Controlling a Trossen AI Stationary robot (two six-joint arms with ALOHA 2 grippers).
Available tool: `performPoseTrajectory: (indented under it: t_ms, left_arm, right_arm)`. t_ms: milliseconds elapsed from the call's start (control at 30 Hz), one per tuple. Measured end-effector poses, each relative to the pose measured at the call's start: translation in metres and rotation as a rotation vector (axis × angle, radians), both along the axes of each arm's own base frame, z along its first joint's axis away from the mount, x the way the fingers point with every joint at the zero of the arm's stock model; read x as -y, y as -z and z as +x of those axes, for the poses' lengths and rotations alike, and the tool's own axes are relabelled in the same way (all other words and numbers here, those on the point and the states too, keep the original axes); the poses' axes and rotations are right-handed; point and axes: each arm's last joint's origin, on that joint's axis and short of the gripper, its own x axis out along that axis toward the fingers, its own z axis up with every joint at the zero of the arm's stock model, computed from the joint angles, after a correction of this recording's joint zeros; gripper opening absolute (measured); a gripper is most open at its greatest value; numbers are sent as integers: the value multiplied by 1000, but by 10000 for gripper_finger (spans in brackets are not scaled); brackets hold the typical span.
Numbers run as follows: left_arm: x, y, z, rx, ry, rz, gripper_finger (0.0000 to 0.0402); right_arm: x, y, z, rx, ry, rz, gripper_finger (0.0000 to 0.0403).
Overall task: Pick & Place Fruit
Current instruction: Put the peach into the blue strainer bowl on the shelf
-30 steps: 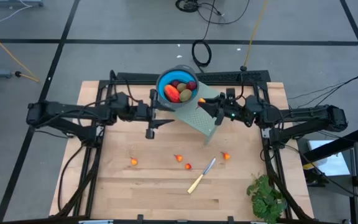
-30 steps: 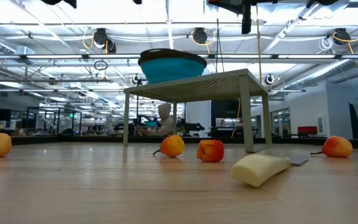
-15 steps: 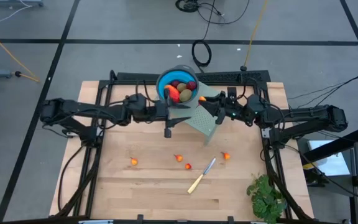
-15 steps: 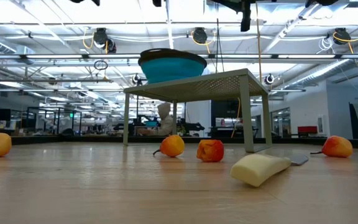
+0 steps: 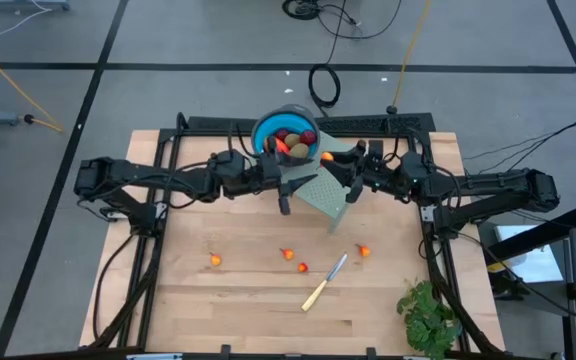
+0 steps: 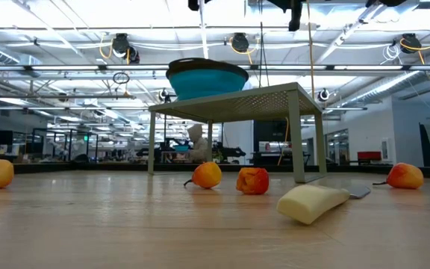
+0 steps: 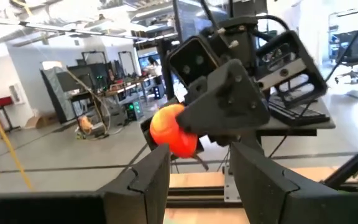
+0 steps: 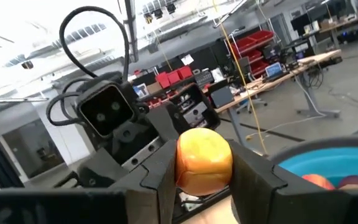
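Note:
A blue bowl (image 5: 286, 137) stands on a pale green perforated stand (image 5: 325, 190). It holds brownish-green ovals, dark red balls and a longer red-orange piece. My right gripper (image 8: 202, 177) is beside the bowl's right rim, shut on a tiny orange fruit (image 5: 325, 157). My left gripper (image 7: 199, 180) is open and empty. It hovers over the stand's left part (image 5: 285, 195) and faces the right gripper. Several more tiny orange-red fruits (image 5: 215, 260) (image 5: 287, 254) (image 5: 363, 250) lie on the table. My right gripper pinches the tiny orange fruit (image 8: 204, 160) between its two fingers, one finger on each side of it. The fingers come roughly level from the table's right. The fruit is lifted clear, above the stand and next to the bowl's rim (image 8: 328, 155).
A pale-handled knife (image 5: 325, 283) lies near the middle of the table's near half. A leafy green bunch (image 5: 428, 315) sits at the near right corner. In the low view the stand's legs (image 6: 299, 142) rise behind the loose fruits (image 6: 207, 175) and the knife handle (image 6: 312, 203).
My left arm has reached toward the table's right, bringing its open gripper from left of the stand to over the stand's left part, close to the bowl. The right gripper has kept the orange fruit beside the bowl.

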Motion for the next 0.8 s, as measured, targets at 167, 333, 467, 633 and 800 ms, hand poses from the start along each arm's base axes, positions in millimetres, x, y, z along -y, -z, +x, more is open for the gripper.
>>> performPoseTrajectory:
  t_ms: [167, 333, 467, 633, 800]
  left_arm:
    - [-1, 1, 0, 2, -22, -43, 170]
    - [-1, 4, 4, -9, -23, -45, 170]
    - [-1, 3, 14, 0, -23, -43, 170]
    - [0, 4, 26, -10, -28, -41, 170]
    - [0, 2, 26, -5, -30, -39, 170]
  right_arm:
    - [0, -3, -1, 29, 2, -12, 116]
    - [0, -3, -1, 30, 5, -11, 116]
    - [0, -3, -1, 33, 6, -10, 116]
    - [0, -3, -1, 27, 9, -20, 116]
    - [0, -3, -1, 23, 11, -28, 116]
